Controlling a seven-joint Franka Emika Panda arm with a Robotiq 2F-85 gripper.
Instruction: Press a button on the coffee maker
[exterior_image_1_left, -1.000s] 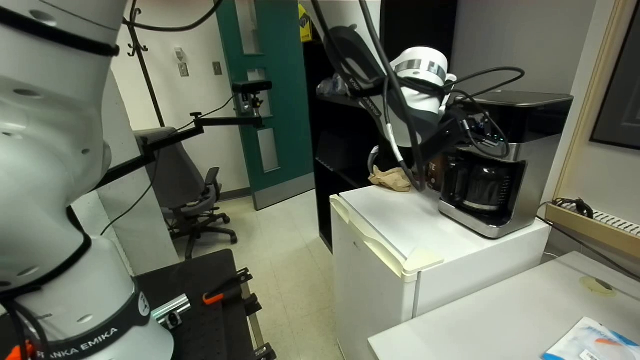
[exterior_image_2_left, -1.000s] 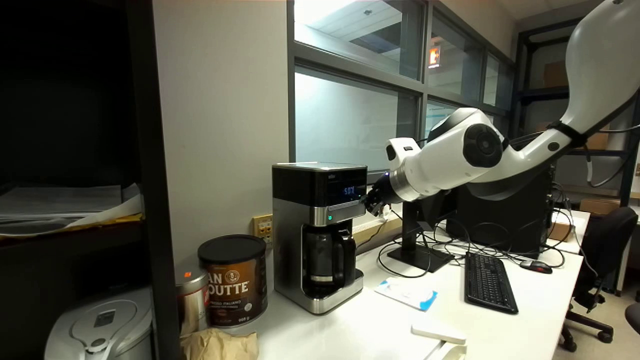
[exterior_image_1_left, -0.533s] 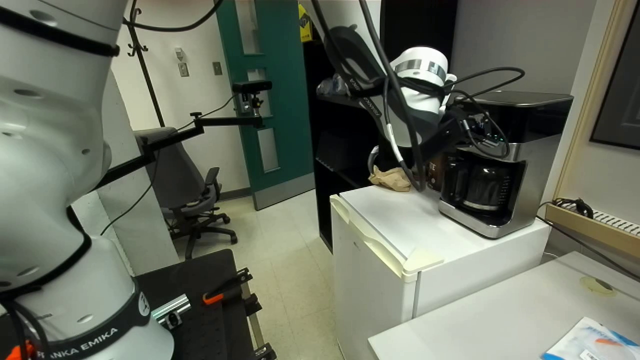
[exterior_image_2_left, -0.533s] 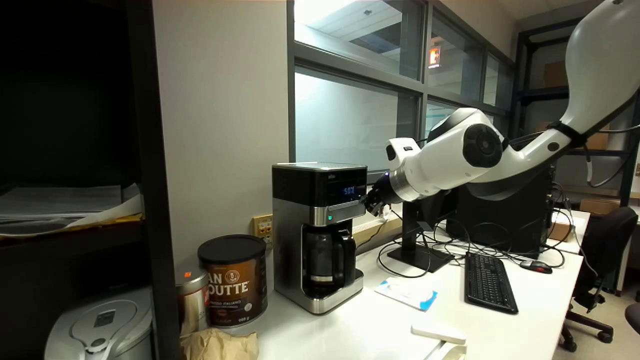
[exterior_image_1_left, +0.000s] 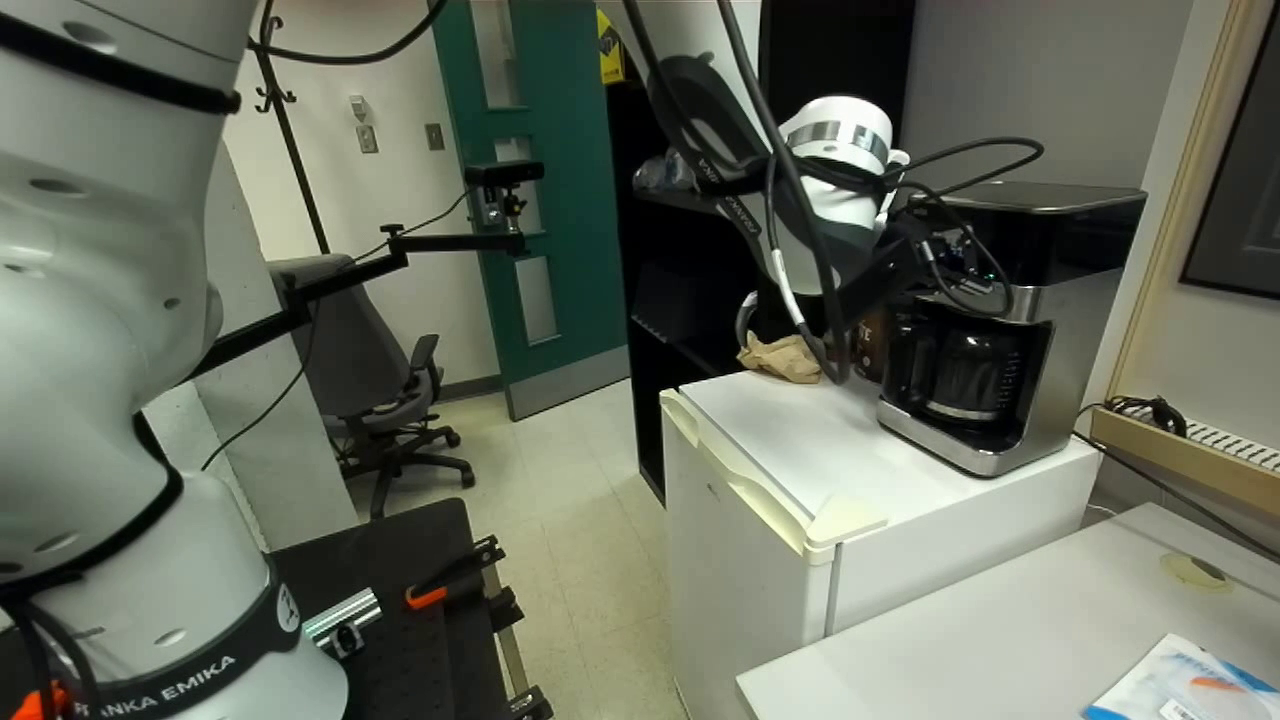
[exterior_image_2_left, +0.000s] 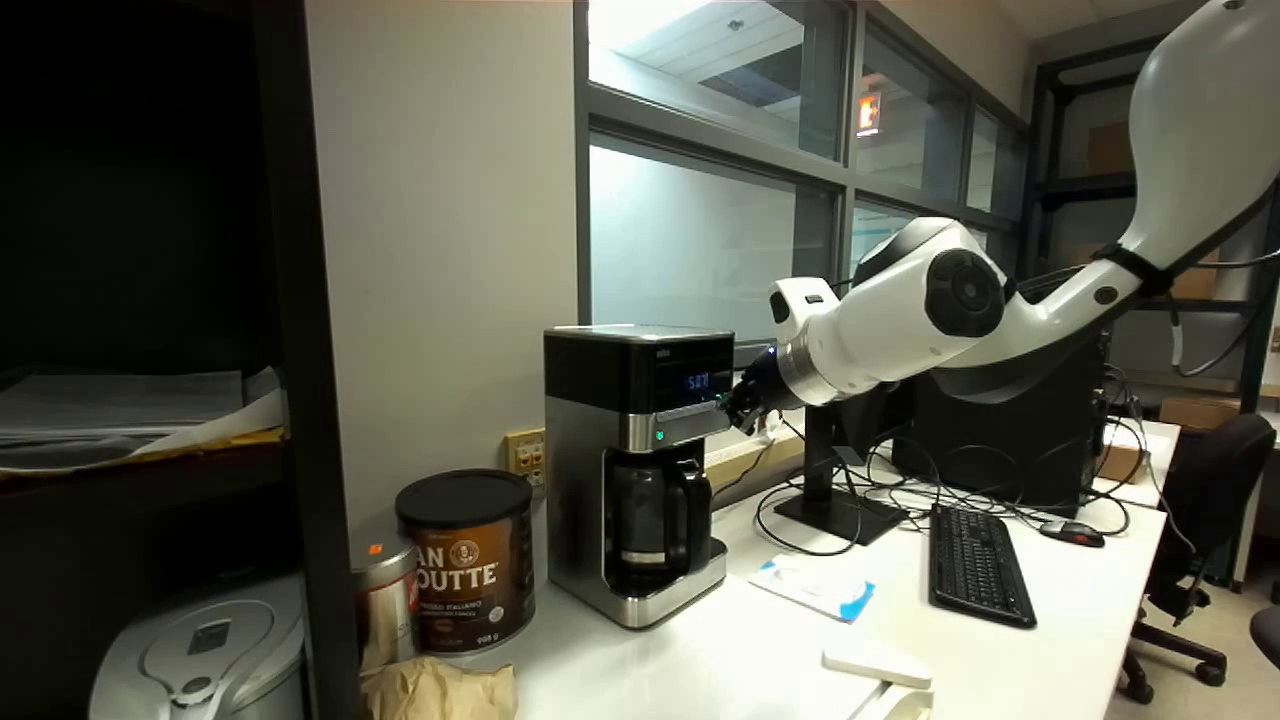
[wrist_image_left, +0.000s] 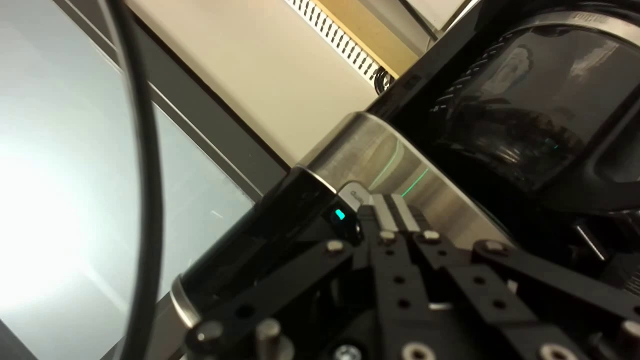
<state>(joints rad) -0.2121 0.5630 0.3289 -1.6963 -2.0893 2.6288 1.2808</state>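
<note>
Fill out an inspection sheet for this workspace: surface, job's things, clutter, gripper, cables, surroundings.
Surface: white fridge top, carrying the coffee maker.
Job's things: coffee maker upright, display lit, carafe seated inside.
Clutter: coffee can, metal tin and crumpled brown paper near the coffee maker; flat packet on the desk.
Gripper: fingers closed together at the coffee maker's front; contact cannot be told.
Cables: black cable crosses the wrist view; cable tangle by the keyboard.
Surroundings: green door, grey office chair and window.
</note>
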